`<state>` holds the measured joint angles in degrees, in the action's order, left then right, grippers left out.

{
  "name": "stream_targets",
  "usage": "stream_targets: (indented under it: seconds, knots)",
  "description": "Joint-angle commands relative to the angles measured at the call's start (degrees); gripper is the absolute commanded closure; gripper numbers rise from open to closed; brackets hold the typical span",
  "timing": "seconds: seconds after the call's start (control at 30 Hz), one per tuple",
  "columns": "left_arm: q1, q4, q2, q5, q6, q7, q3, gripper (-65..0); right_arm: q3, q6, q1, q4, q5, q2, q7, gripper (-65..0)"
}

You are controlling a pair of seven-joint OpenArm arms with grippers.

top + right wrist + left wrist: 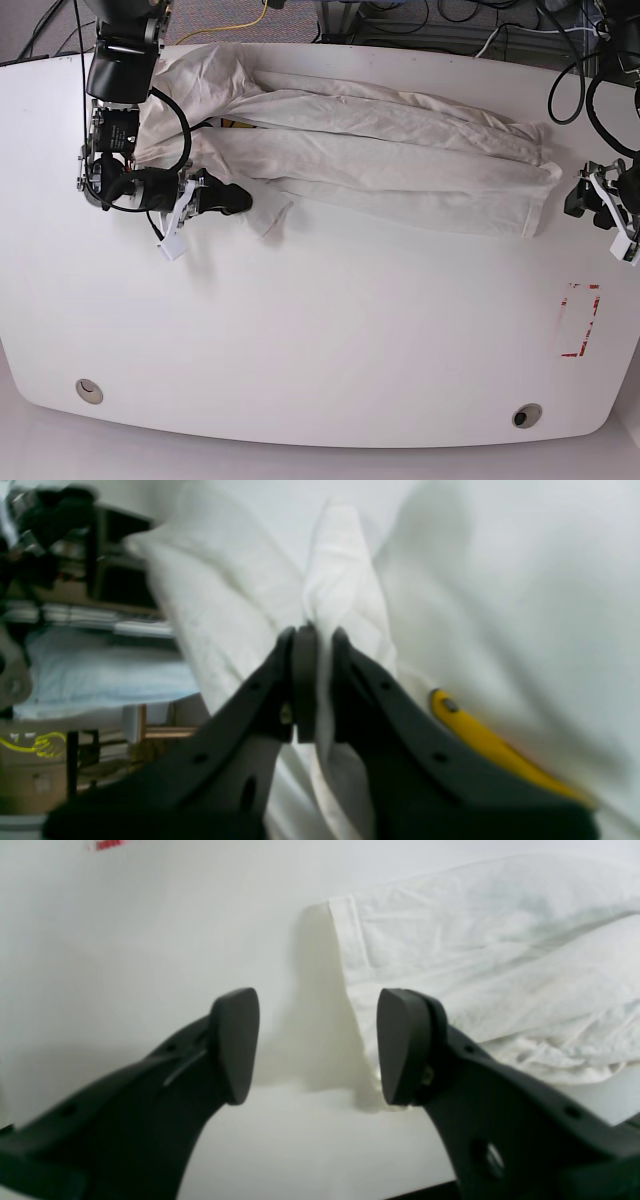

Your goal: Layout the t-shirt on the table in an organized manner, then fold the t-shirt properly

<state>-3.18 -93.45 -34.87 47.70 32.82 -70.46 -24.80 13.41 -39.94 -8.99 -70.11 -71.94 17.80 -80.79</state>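
Right tool [315,680] pinches the t-shirt [400,150]; left tool [317,1045] gapes; lettering seemingly hidden.

Along the top edge of the base view we see dark cables [470,12] and a yellow cord [228,30] on the floor, and shelving [85,580] at the right wrist view's left.
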Motion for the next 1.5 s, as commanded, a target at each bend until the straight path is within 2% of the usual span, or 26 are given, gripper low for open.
stream_targets:
  seconds: [0.0,0.13,0.4,0.8,0.87,0.9,0.93,0.97,1.03,1.07,1.1,1.2,1.27,1.47]
  knots:
    - [0.8,-0.7,-1.6,-0.4,-0.1,1.1,0.2,-35.3,-4.4,-0.1,0.6,-4.9,-8.3,3.4,0.8,-4.8]
    - [0.8,-0.7,-1.5,-3.2,-0.1,1.1,2.4,-35.3,-7.6,-0.1,2.8,-8.8,-12.9,6.2,0.8,-4.8]
    - [0.8,-0.7,1.8,-9.5,0.1,1.1,3.6,-35.3,-11.6,-0.1,9.0,-14.7,-13.1,11.3,0.8,-4.8]
    - [0.3,-0.7,2.5,-10.4,0.1,1.1,3.7,-35.3,-11.6,-0.1,16.2,-24.7,-13.1,16.4,0.8,-4.9]
    - [0.3,-0.7,2.6,-10.4,0.1,1.1,3.7,-35.3,-11.6,-0.1,17.1,-25.3,-13.1,16.5,0.8,-8.2]
    - [0.3,-0.7,2.6,-10.4,0.1,1.1,3.7,-35.3,-11.6,-0.1,17.5,-25.3,-13.1,16.5,0.8,-11.4]
    - [0.3,-0.7,2.6,-10.4,0.1,1.1,3.7,-35.3,-11.6,-0.1,18.2,-25.3,-13.1,16.5,0.8,-17.3]
    - [0.3,-0.7,2.6,-10.4,0.1,1.1,3.7,-35.3,-11.6,-0.1,18.4,-25.3,-13.1,16.5,0.8,-19.8]
    - [0.3,-0.7,2.6,-10.4,0.1,1.1,3.7,-35.3,-11.6,-0.1,19.3,-25.3,-13.1,16.5,0.8,-33.1]
    - [0.3,-0.7,2.6,-10.4,0.1,1.1,3.7,-35.3,-11.6,-0.1,19.6,-25.3,-13.1,16.5,0.8,-37.1]
    - [0.3,-0.7,2.6,-10.4,0.1,1.1,3.7,-35.3,-11.6,-0.1,20.0,-25.3,-13.1,16.6,0.8,-45.2]
    - [0.3,-0.7,2.7,-10.3,0.1,1.1,3.7,-35.3,-11.6,-0.1,21.0,-25.4,-13.1,17.0,0.8,-58.0]
    - [0.3,-0.7,2.7,-10.2,0.1,1.1,3.7,-35.3,-11.7,-0.1,21.7,-25.4,-13.1,18.4,0.8,-65.0]
    - [0.4,-1.0,4.9,-10.2,0.1,1.1,3.7,-35.3,-11.7,-0.1,23.6,-27.3,-13.1,21.5,0.8,-65.0]
